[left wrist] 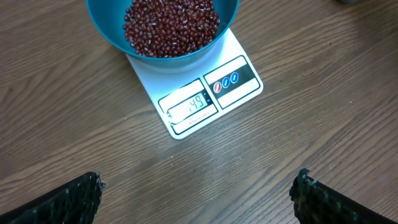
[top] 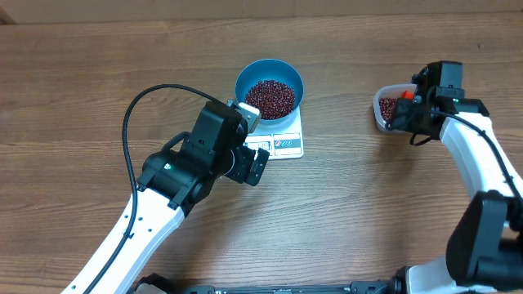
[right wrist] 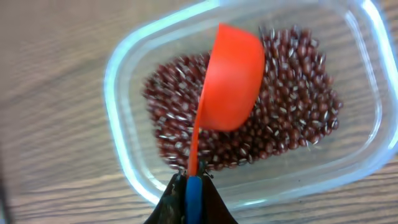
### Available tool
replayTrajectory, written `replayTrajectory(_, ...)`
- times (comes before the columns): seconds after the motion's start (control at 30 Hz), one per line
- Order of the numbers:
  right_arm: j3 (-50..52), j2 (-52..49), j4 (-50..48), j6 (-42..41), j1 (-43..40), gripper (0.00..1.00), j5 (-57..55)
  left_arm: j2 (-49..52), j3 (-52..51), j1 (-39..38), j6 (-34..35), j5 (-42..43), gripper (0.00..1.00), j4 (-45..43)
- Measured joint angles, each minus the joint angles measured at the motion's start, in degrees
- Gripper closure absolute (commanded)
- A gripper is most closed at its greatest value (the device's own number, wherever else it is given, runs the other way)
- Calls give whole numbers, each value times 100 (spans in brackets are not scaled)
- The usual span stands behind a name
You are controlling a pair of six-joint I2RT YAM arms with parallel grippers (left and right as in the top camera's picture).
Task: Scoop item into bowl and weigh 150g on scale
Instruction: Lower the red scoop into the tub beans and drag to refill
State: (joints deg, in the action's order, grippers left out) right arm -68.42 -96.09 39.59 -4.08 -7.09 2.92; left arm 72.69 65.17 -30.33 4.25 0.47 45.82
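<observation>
Wood-grain laminate is seen across the whole table. Toward its far edge, near the middle, a small flat white rectangular kitchen scale is set, with its display and buttons along the side facing the near edge. A round, deep, bright blue bowl is carried on the scale, the platform's far part being overhung by its rim and the display strip left uncovered. The bowl is filled with a heap of small dark red-brown beans. What looks like 149 is shown on the display.

The left gripper is held just nearside of the scale over bare wood, its fingers spread wide apart with nothing between them.

Near the table's right far corner, a clear rounded-rectangular plastic tub holding more beans is placed. Above it, the right gripper is clamped on the thin handle of an orange plastic scoop, which is tipped on its side over the beans. A wide stretch of bare wood lies between scale and tub.
</observation>
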Motion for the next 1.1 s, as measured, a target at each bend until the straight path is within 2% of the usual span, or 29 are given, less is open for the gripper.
replayTrajectory(0.23,-2,647,-52,-37,0,96,560,0,0,0,0,0,0,2)
replayTrajectory(0.5,0,654,-33,-39,-42,96,1211,0,0,0,0,0,1,2)
replayTrajectory(0.7,-2,654,-31,83,-365,96,2002,0,0,0,0,0,0,0)
replayTrajectory(0.9,0,654,2,1054,-426,96,2837,0,0,0,0,0,0,2)
replayTrajectory(1.1,-2,654,11,1821,-426,96,3161,0,0,-2,0,0,1,0)
